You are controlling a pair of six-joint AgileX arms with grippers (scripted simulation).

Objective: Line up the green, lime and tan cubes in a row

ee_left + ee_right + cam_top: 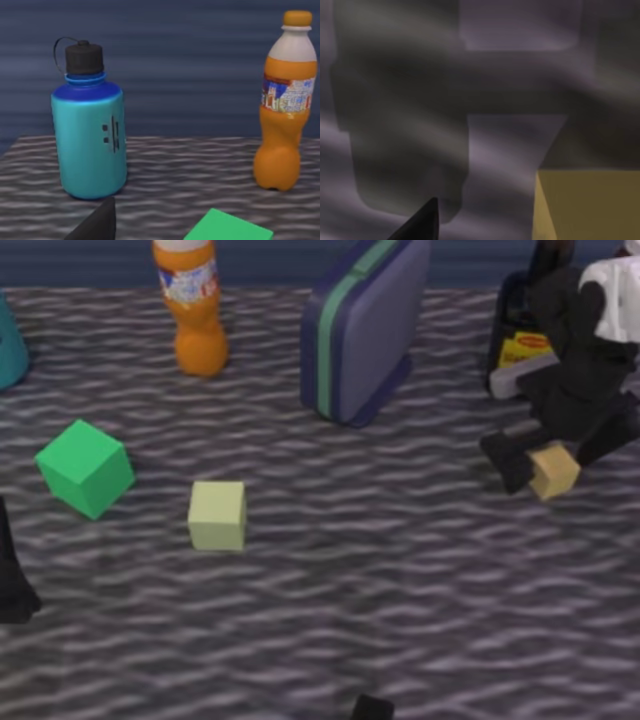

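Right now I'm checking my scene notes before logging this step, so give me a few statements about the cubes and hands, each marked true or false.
1. The right hand is at the tan cube, a finger on either side. True.
2. The green cube touches the lime cube. False: bare table lies between them.
3. The tan cube stands between the other two cubes. False: it is far off at the table's right.
4. The orange bottle stands upright at the back. True.
5. The left hand holds the green cube. False: nothing grips that cube; the left arm sits at the left edge.
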